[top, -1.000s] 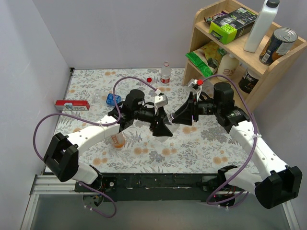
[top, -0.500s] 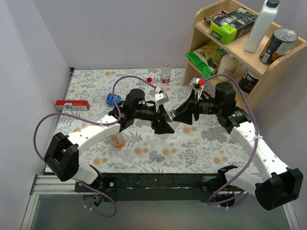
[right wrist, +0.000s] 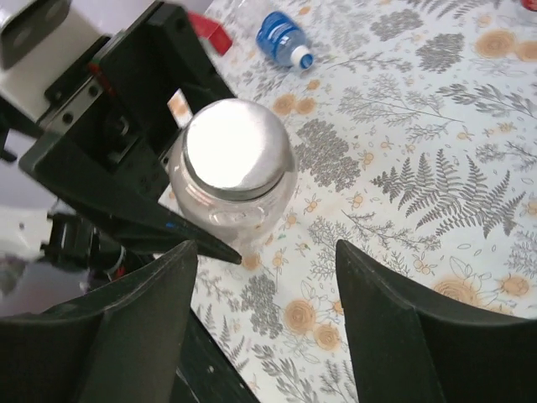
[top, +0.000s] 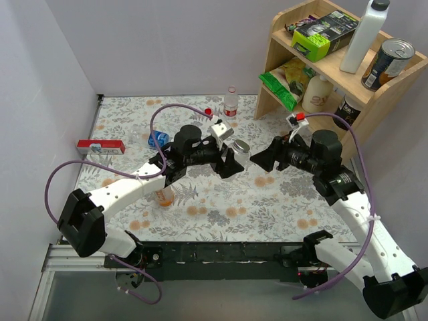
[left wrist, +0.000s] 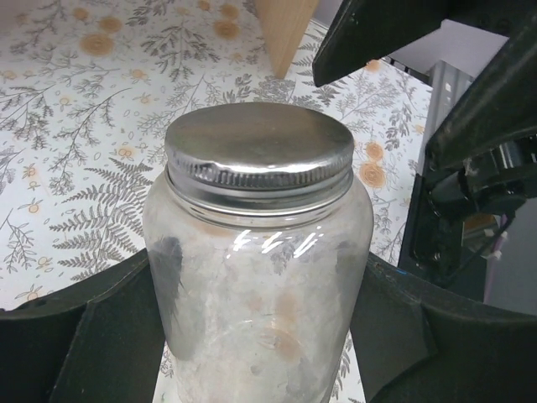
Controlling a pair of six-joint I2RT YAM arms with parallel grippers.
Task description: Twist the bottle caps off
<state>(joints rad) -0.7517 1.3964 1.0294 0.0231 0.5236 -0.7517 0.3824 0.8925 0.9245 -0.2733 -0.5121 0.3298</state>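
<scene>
My left gripper [top: 235,159] is shut on the squat clear bottle [top: 239,152], holding it by the body, one finger on each side. Its wide silver cap [left wrist: 256,151] is on and faces the right gripper. In the left wrist view the gripper [left wrist: 260,344] clamps the glass-like body [left wrist: 260,277]. My right gripper [top: 264,159] is open and empty, a short way right of the cap; in the right wrist view it [right wrist: 268,327] hangs apart from the cap [right wrist: 238,151]. A loose red cap [top: 208,111] lies beside the red-label bottle [top: 231,101].
The blue-labelled bottle [top: 158,138] lies on its side at the left. The orange-liquid bottle [top: 163,195] stands under the left arm. A red box [top: 100,146] lies at the far left. A wooden shelf [top: 334,80] with goods stands at the back right.
The right gripper has drawn back to the right, away from the silver cap. The left gripper has carried the squat bottle slightly toward the back of the table.
</scene>
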